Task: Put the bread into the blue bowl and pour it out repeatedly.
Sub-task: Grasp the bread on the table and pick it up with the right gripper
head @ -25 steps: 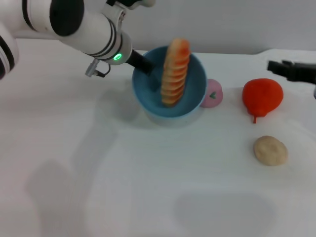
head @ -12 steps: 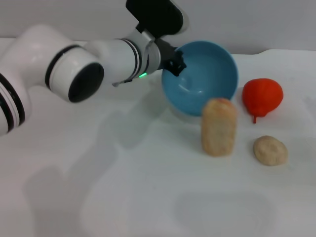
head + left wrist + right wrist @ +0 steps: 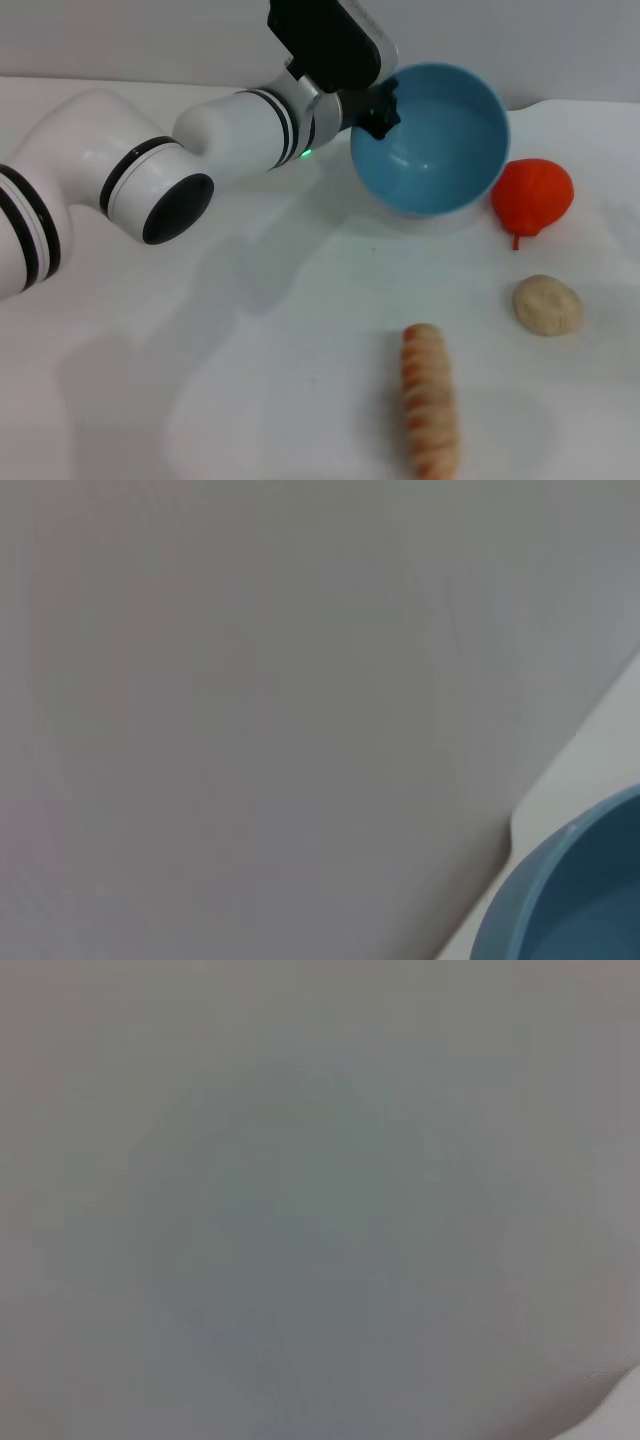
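The blue bowl [image 3: 430,140] is held tipped on its side above the table at the back, its empty inside facing the front. My left gripper [image 3: 378,108] is shut on the bowl's left rim. The bread [image 3: 430,411], striped orange and cream, lies lengthwise on the table near the front edge, well in front of the bowl. In the left wrist view only a piece of the blue bowl's rim [image 3: 560,900] shows against a grey wall. My right gripper is out of view.
A red pepper-like toy [image 3: 532,196] sits right of the bowl. A small round beige bun [image 3: 547,304] lies in front of it, right of the bread. My left arm [image 3: 150,175] stretches across the left half of the table.
The bread dropped out of the bowl, stood on end for a moment, then landed flat near the front. The left gripper tipped and carried the bowl to the right. The right gripper left the view.
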Controlling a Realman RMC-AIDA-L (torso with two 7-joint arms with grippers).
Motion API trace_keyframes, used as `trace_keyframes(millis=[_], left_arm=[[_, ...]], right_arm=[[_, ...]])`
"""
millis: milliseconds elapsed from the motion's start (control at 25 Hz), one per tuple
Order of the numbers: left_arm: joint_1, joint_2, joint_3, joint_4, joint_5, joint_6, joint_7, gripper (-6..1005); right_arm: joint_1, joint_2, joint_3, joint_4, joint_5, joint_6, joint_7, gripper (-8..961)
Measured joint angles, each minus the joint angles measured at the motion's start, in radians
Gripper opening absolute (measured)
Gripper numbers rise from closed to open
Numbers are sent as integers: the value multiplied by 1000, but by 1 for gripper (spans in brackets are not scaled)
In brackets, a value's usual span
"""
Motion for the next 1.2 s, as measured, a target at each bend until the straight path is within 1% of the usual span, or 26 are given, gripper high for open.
trace_keyframes(millis=[200,320,480,640,760,840,920,1000,1120,1200], left_arm=[[-1,-1,-16,-11,-9,23,-28,0],[-6,0,-47,-7,-10,-12,-60,-1],[-48,6,-165,1,-12,-185,-117,-1],[-71,10,-276,33,-12,-366,-128,-1],[-77,14,-357,70,-12,-505,-118,0],[-94,16,-412,82,-12,-621,-112,0],[-118,17,-476,85,-12,-753,-88,0],[-133,17,-527,85,-12,-854,-58,0],[-139,18,-574,84,-12,-939,-41,-1],[-136,18,-591,81,-12,-969,-40,-1]], right_arm=[[22,-2,-13,9,-8,-46,-73,430],[33,-3,-49,8,-10,-74,-110,430],[51,-7,-118,-26,-40,-82,-110,430],[86,-7,-145,-77,-154,-82,-84,429],[133,-8,-174,-118,-291,-82,10,429],[166,-8,-192,-160,-412,-86,115,429],[195,-9,-215,-229,-555,-93,250,429],[219,-9,-258,-309,-682,-107,381,429],[257,-8,-327,-401,-813,-148,521,429],[291,-8,-364,-438,-884,-181,590,429]])
